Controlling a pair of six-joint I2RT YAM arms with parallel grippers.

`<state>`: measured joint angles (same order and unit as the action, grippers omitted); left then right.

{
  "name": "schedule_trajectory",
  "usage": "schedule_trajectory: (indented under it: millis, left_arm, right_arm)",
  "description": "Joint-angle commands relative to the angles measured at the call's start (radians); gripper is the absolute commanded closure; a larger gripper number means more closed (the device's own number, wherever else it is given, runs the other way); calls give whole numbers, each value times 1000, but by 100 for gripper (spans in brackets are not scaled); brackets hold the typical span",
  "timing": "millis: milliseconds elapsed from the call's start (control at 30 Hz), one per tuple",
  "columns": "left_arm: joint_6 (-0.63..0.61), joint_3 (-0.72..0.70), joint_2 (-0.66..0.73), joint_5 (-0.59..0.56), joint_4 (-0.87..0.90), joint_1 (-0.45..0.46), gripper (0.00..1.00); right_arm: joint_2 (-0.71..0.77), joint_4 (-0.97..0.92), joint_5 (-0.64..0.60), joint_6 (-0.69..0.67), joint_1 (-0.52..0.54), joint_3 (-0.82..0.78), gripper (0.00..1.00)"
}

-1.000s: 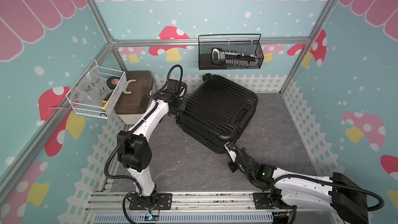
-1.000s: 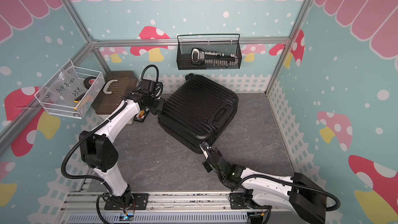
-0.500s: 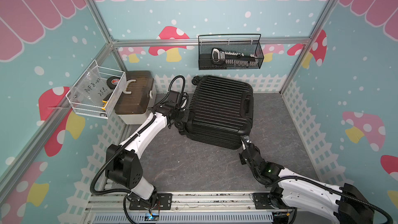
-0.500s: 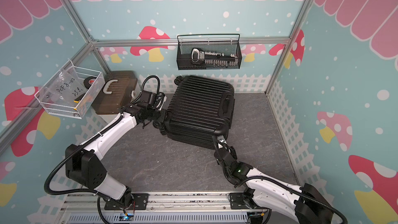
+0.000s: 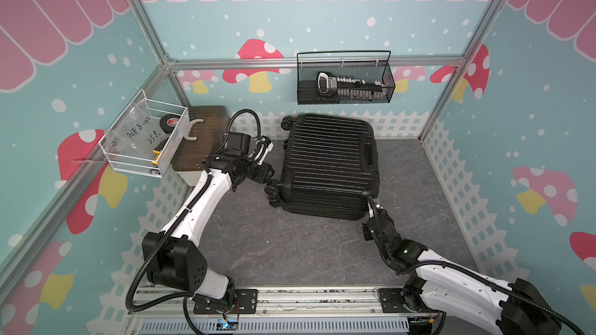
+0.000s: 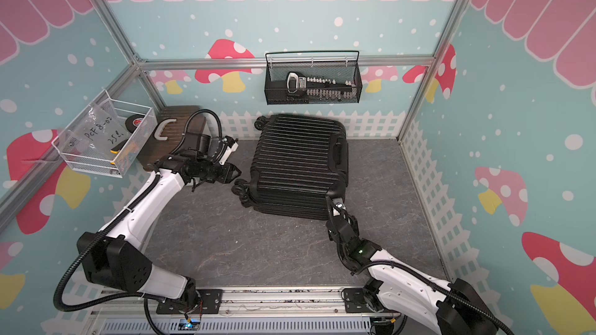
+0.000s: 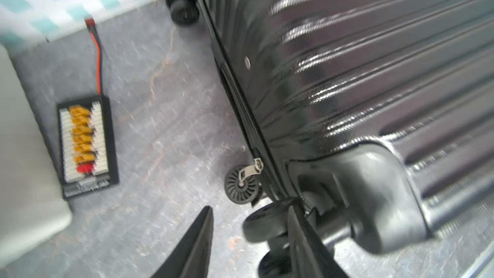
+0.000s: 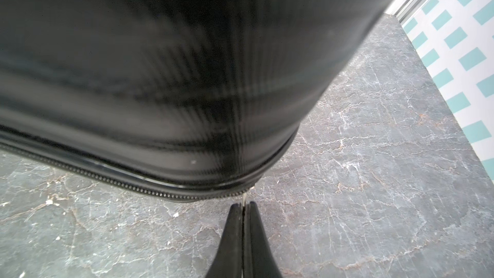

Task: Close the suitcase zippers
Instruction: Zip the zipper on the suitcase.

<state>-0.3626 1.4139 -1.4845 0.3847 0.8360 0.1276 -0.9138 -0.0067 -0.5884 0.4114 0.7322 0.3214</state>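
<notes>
Pulling the little tab is the job right now. The suitcase (image 5: pixel 329 162) lies flat on the grey floor with its two halves together. The right claw (image 8: pixel 243 207) sits at the suitcase's near corner, on the side away from the wheels. Its two fingers are squeezed tight together, and a thin silver pull tab (image 8: pixel 244 197) is pinched between them. The tab hangs from the zipper track (image 8: pixel 149 192) that runs round the suitcase's edge.

To do this well, I think the claw should pull the tab along the track, close to the edge. A pull straight away from the suitcase would likely drag the whole suitcase or make the thin tab slip out. Going slowly round the corner should help, since the track bends there.

The left claw (image 7: pixel 250 204) is beside the suitcase's wheel end. Its fingers stand partly apart and hold nothing. One finger is right next to a wheel (image 7: pixel 260 223); I cannot tell if it touches. A second pull tab (image 7: pixel 252 168) dangles from the suitcase's edge close by. This claw could press on the suitcase to stop it sliding.
</notes>
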Motion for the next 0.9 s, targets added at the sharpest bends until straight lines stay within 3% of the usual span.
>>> schedule_trajectory:
  millis: [0,100,300,867]
  left_arm:
    - [-448,38,13,277,97,-49,48]
    - [-758,61,-4,332,252,-59,40]
    - [-995,123,-93,312,400,-57,35]
    - [-1039,168,-251,142,325,9,36]
  right_arm:
    - [10,25,26,-2,-10,12,100]
    - [12,31,32,0,-13,7,100]
    - [6,36,47,6,-15,5,100]
    - [-7,52,73,15,-16,0,100]
